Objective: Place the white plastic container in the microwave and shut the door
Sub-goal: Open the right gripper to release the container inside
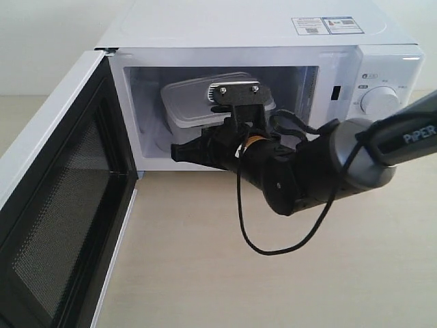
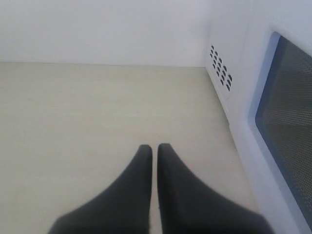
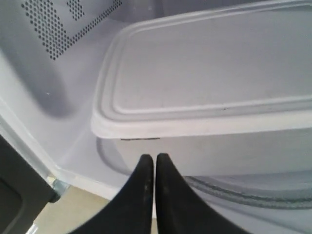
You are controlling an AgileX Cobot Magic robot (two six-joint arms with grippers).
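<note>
Container (image 1: 184, 102) sits inside the microwave (image 1: 239, 27), apparently on the glass turntable (image 3: 253, 200). Right end effector (image 3: 154, 158), closed together and empty, is just in front of it; left end effector (image 2: 154, 148) is likewise together. Container still to be pushed farther in and straightened; door (image 1: 61, 205) wide open, closing remains.

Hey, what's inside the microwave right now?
The white plastic container, lid on, sits inside the microwave on the glass turntable. The shut right gripper points at its near side. The lid hides any contents.
</note>
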